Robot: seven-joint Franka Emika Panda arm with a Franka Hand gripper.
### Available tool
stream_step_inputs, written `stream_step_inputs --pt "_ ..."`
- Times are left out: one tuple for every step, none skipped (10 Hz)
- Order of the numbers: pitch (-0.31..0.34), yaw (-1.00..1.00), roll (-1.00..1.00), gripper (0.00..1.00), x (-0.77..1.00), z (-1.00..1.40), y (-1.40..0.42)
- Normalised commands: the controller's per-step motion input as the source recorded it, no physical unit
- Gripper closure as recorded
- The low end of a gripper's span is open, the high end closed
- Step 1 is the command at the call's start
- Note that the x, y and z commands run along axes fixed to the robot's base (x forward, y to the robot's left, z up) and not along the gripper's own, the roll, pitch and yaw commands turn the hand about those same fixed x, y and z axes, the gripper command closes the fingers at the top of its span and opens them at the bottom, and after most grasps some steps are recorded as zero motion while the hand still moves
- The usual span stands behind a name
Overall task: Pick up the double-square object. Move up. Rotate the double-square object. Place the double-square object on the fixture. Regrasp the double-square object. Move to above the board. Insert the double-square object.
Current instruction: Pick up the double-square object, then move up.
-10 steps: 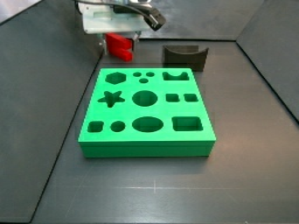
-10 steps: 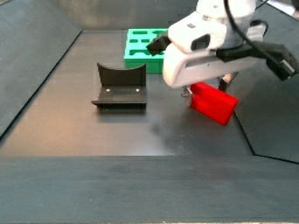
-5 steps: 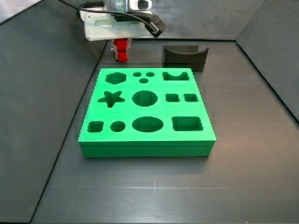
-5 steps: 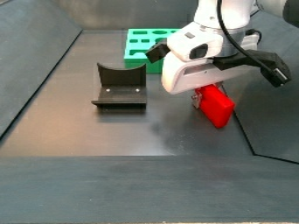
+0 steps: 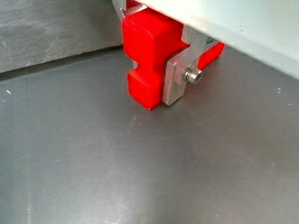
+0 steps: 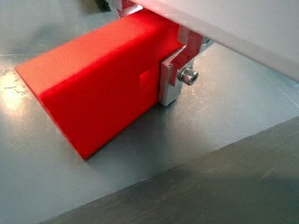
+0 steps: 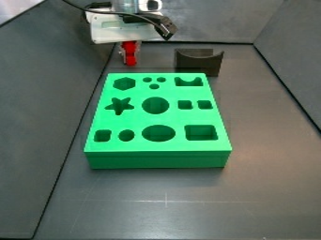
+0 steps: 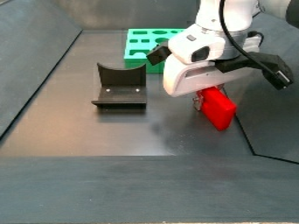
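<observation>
One robot arm's gripper [image 8: 211, 94] hangs low over a dark grey floor, its jaws closed on the double-square object [image 8: 215, 107], a small bright red block. In both wrist views a flat silver finger [image 5: 177, 80] presses against the side of the red block [image 6: 93, 83], which hangs below the fingertips; whether its lower end touches the floor cannot be told. In a side view the gripper [image 7: 128, 45] sits at about 11 o'clock from the board [image 7: 160, 123], a large green slab with star, round, square and hexagon cut-outs, and the red block [image 7: 129, 53] shows just beyond the board's far edge. At about 1 o'clock from the board stands the fixture [image 7: 198, 59], a dark bracket. It also appears in a side view [image 8: 119, 86], well apart from the held block.
</observation>
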Motion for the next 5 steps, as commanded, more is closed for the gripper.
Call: stream_step_inputs --pt "0.0 0.0 0.0 1.0 0.0 0.0 0.0" --pt "0.0 0.0 0.0 1.0 0.0 0.0 0.0" --pt "0.0 0.0 0.0 1.0 0.0 0.83 0.0" --pt "0.01 -0.03 0.0 1.0 0.0 0.81 0.0" --pt "0.041 -0.03 0.01 1.0 -0.01 0.65 0.0"
